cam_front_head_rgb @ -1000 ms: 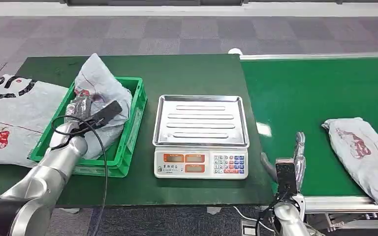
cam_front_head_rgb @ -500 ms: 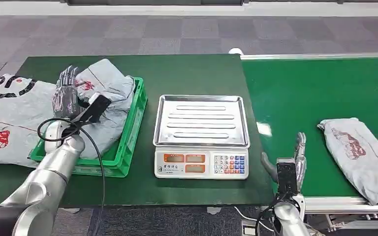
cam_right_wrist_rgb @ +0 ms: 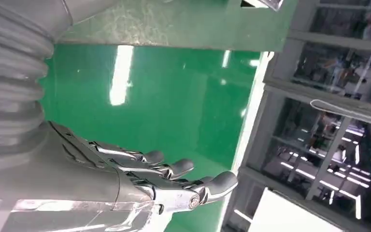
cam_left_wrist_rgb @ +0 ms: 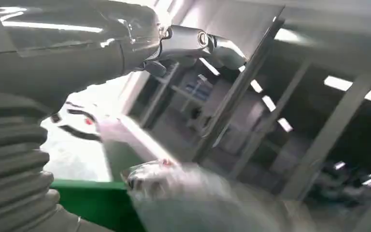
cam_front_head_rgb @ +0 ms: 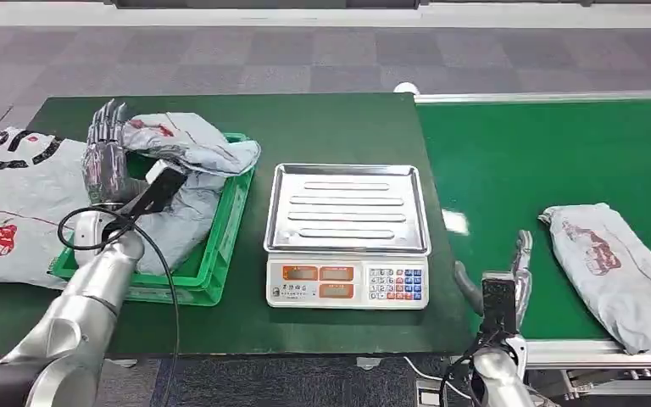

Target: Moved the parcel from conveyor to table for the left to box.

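- landmark: scale (cam_front_head_rgb: 347, 237), standing mid-table with its steel tray bare.
- crate (cam_front_head_rgb: 220, 254): green, to the left of the scale; a grey bag (cam_front_head_rgb: 188, 161) lies in it, slumped over the rim nearest the scale.
- left hand (cam_front_head_rgb: 106, 161): raised at the far-left side of the crate, fingers spread and upright, holding nothing. it stands just beside the bagged item; contact cannot be confirmed. the left wrist view is blurred and adds little.
- flat printed bags (cam_front_head_rgb: 13, 203): lying on the table beyond the crate, further left of the scale.
- parcel (cam_front_head_rgb: 614, 271): grey, with a red print, lying on the green conveyor (cam_front_head_rgb: 525, 161) well to the right of the scale. not yet on the table.
- right hand (cam_front_head_rgb: 509, 284): low at the conveyor's near edge, between the scale and the parcel, fingers extended and parted, empty; apart from the parcel.
- step in hand, by judgement: boxing on the left looks finished or nearly so; the pick from the conveyor has not begun.
- next move, by judgement: the right hand needs to reach away from the scale to the parcel, close round the soft bag firmly enough that it does not slip, then carry it to the table near the scale, within the left hand's reach.
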### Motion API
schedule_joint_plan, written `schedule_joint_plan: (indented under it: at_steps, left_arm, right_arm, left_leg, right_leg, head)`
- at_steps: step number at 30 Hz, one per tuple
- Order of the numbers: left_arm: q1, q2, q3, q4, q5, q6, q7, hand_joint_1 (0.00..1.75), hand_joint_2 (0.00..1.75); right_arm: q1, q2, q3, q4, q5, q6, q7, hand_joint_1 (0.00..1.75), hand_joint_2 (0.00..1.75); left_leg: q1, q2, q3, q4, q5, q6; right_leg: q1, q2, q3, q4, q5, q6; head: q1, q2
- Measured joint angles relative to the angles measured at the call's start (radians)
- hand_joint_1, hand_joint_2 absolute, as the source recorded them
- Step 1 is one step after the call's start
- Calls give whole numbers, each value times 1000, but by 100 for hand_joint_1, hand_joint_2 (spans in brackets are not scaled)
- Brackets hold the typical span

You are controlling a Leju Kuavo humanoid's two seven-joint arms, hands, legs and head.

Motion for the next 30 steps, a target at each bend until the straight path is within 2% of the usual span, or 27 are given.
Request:
schedule_joint_plan:
  at_steps: [3, 6, 9, 10, 11, 15, 20, 25, 30]
  left_arm:
    - [20, -21, 58, -75, -10, 1, -86, 0, 0]
    - [29, -59, 173, -151, -67, 1, -203, 0, 0]
    - [38, -93, 268, -208, -45, 1, -210, 0, 0]
    - [67, -110, 286, -290, 21, 2, -211, 0, 0]
    - [95, -128, 297, -412, 72, 3, -213, 0, 175]
    - [135, -181, 339, -702, 163, 4, -213, 0, 175]
    - [166, -223, 355, -913, 232, 4, -213, 0, 175]
    - [212, -248, 342, -1007, 452, 2, -213, 0, 175]
    - [241, -249, 314, -1038, 469, 1, -214, 0, 175]
  right_arm:
    - [-3, -2, 0, 0, -23, -10, 0, 0, 175]
    - [-7, -6, 0, 0, -42, -25, 0, 0, 175]
    - [-12, -9, 2, 0, -54, -33, 0, 0, 175]
    - [-14, -11, 7, 0, -65, -39, 0, 0, 175]
    - [-13, -15, 12, 0, -75, -44, 0, 0, 175]
    - [-9, -29, 31, 0, -94, -53, 0, 0, 175]
    - [-5, -37, 45, 1, -103, -53, 0, 0, 175]
    - [-4, -43, 64, 5, -112, -53, 0, 0, 175]
    - [-4, -45, 71, 5, -114, -53, 0, 0, 175]
  left_leg:
    - [0, 0, 0, 0, 0, 0]
    - [0, 0, 0, 0, 0, 0]
    - [0, 1, 0, 0, 0, 0]
    - [0, 2, 0, 0, 0, 0]
    - [0, 3, 0, 0, 0, 0]
    - [1, 0, -1, 0, -1, 0]
    - [1, -2, -2, 0, -1, 0]
    - [1, -2, -1, 0, -1, 1]
    - [1, -2, -1, 0, -1, 1]
  right_leg:
    - [0, 0, 0, 0, 0, 0]
    - [0, 0, 0, 0, 0, 0]
    - [0, 0, 0, 0, 0, 0]
    - [0, 2, -1, 0, 0, 0]
    - [1, 3, -2, 0, 0, 0]
    - [0, 0, -2, 0, -1, 0]
    - [0, -2, -1, 0, -2, 0]
    - [0, -2, -1, 0, -2, 0]
    - [0, -2, 0, 0, -2, 0]
  head:
    - [0, 0]
    - [0, 0]
    - [0, 0]
    - [0, 0]
    - [0, 0]
    - [0, 0]
    - [0, 0]
    - [0, 0]
    - [0, 0]
